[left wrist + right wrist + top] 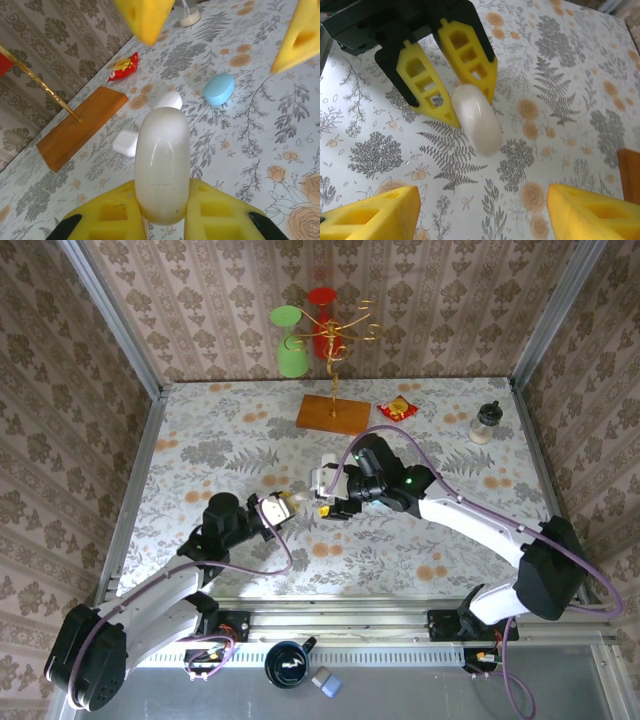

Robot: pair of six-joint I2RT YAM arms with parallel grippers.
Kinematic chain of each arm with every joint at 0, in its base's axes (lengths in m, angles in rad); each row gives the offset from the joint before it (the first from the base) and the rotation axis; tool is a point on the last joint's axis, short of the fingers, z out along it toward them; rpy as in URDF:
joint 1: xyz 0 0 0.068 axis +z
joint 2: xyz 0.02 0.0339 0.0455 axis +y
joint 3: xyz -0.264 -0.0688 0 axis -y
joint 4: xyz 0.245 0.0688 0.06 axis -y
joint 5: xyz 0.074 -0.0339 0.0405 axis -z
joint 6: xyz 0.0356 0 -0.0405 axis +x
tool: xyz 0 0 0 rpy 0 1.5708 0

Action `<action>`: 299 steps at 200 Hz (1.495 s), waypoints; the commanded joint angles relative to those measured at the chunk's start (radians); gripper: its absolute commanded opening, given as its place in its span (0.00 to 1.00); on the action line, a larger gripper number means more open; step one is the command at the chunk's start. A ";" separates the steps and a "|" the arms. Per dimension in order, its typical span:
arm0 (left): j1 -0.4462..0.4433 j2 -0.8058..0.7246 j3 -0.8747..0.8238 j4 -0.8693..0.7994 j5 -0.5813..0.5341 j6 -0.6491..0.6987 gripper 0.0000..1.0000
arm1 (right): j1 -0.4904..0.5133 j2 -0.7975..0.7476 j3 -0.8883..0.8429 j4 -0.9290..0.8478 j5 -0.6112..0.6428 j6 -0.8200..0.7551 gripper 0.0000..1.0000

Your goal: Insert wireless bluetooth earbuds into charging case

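One white charging case (162, 160) is the centre of this moment. The left gripper (162, 202) is clamped on its near end, and most of the glossy shell juts past the fingertips, off the table (260, 150). A faint seam runs across it near the pads, and the lid looks closed.

The right gripper (482, 212) faces it with its jaws spread wide and nothing between them. The case hangs just ahead of them, roughly centred in the gap.

Farther out past the left fingertips, a small white piece (125, 143), a second white case (167, 100) and a blue case (219, 89) lie on the table. What the small piece is I cannot tell.

The hold looks like the main risk: a smooth, rounded shell pinched at one end could pivot or squirt out if the right gripper pushes on the free end. If the right jaws close across the seam they would pin the lid shut, and no earbuds could go in. If they close too near the left pads, they may catch foam instead of shell.
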 commanded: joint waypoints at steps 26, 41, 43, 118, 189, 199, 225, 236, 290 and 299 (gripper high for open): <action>-0.015 -0.001 0.039 0.004 0.033 0.021 0.00 | 0.043 0.129 0.132 -0.058 -0.018 -0.125 0.57; -0.017 -0.002 0.037 0.007 0.030 0.020 0.00 | 0.051 0.157 0.147 -0.059 -0.030 -0.125 0.52; -0.018 -0.002 0.037 0.007 0.030 0.021 0.00 | 0.051 0.160 0.149 -0.062 -0.033 -0.125 0.52; -0.027 0.018 0.046 0.001 0.011 0.023 0.00 | 0.058 0.194 0.176 -0.144 -0.050 -0.134 0.16; -0.029 -0.011 -0.007 0.094 -0.091 0.026 0.72 | -0.006 0.141 0.082 0.008 -0.034 0.056 0.13; -0.026 -0.022 -0.018 0.098 -0.103 0.025 0.79 | -0.021 0.130 0.061 0.041 -0.032 0.119 0.13; -0.021 -0.041 -0.030 0.060 -0.138 0.026 0.95 | -0.058 0.105 0.000 0.171 0.132 0.444 0.15; -0.021 -0.039 -0.029 0.041 -0.141 0.029 1.00 | -0.080 0.104 0.012 0.146 0.177 0.590 0.16; -0.010 0.037 0.032 -0.041 -0.008 0.014 1.00 | -0.192 0.113 -0.057 0.132 0.046 1.148 0.14; -0.004 0.057 0.034 -0.022 0.032 -0.002 1.00 | -0.199 0.122 -0.081 0.156 0.013 1.213 0.14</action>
